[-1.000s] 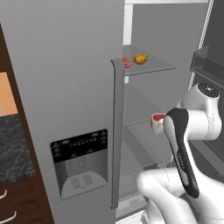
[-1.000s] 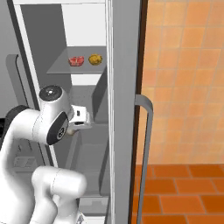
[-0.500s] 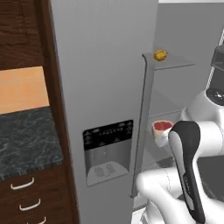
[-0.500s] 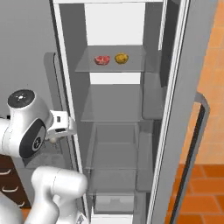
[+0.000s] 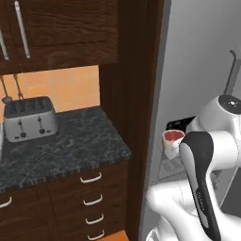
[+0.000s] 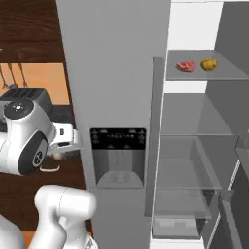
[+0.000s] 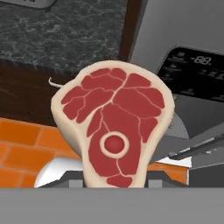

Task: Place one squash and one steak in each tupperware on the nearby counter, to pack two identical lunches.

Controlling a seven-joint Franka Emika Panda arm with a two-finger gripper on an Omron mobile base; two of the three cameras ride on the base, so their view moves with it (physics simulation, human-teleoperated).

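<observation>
Held steak (image 7: 114,131): a flat slab of red meat with a cream fat rim and a round bone mark, standing upright in the hand view. In the left base view it (image 5: 173,138) shows as a red-topped piece just beside the dark wooden cabinet side.
End effector (image 5: 171,148): closed narrowly on the held steak at its lower edge. The fingertips show on either side of the meat's lower end in the hand view.
Arm pose: folded at the elbow, with the forearm level and the hand pointing toward the gap between the fridge and the cabinet. In the right base view the wrist (image 6: 65,136) sits in front of the fridge door's left edge.
Change from earlier frames: both base views have swung left. The toaster, out of frame a second ago, is now in the left base view. The steak stays clamped throughout.
Second steak (image 6: 185,66): lies on an upper fridge shelf (image 6: 221,73) of translucent grey.
Squash (image 6: 208,64): yellow and lumpy, just beside the second steak on the same shelf.
Surface (image 5: 70,146): dark speckled stone over brown wooden drawers (image 5: 89,197) with curved silver handles.
Toaster (image 5: 29,118): silver and boxy, on the surface near the orange tiled wall.
Fridge door (image 6: 116,112): smooth grey, with a black dispenser panel (image 6: 118,139).
</observation>
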